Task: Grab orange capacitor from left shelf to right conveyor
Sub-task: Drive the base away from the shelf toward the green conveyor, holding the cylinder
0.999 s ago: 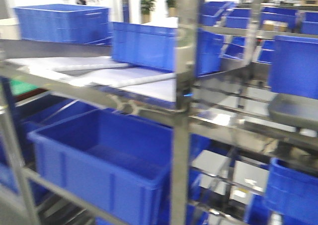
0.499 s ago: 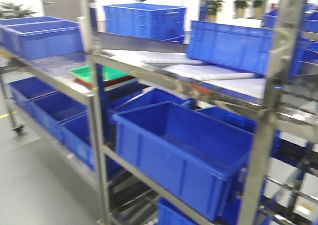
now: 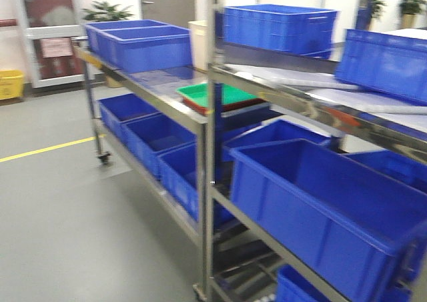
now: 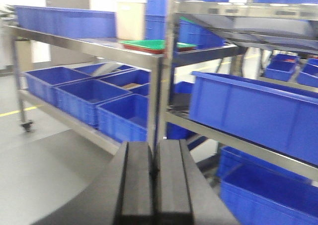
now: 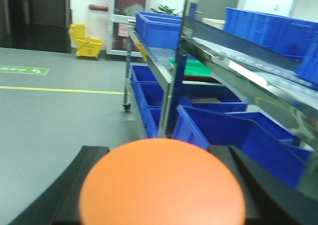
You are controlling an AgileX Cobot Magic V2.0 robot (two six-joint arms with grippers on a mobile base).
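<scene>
Ok so R gripper (image 5: 159, 153) is clamped on the orange capacitor (image 5: 161, 185). On the R wrist cam its rounded top fills the bottom of the view, w/ dark fingers (image 5: 83, 160) poking out either side. Only the top shows from this angle, so I can't read any print. L gripper (image 4: 155, 180) has its two black pads (image 4: 136, 180) pressed together, nothing betw them afaict. Front cam is a bit blurry, but there's a trolley rack (image 3: 153, 97) on casters running off to the far left. It has a green tray (image 3: 217, 94) on its top deck sitting on something red, top blue bins (image 3: 150, 45) farther back on the same deck, and lower blue bins (image 3: 157, 139) underneath. Right beside it, nearer to me, is a steel rack (image 3: 209, 182) w/ a big blue bin (image 3: 313, 215) on its lower level and more bins up top. Grey floor w/ a yellow line (image 3: 47, 149), potted plant (image 3: 103, 12) by the far wall, yellow mop bucket (image 5: 87, 41) far left on the R wrist cam.
</scene>
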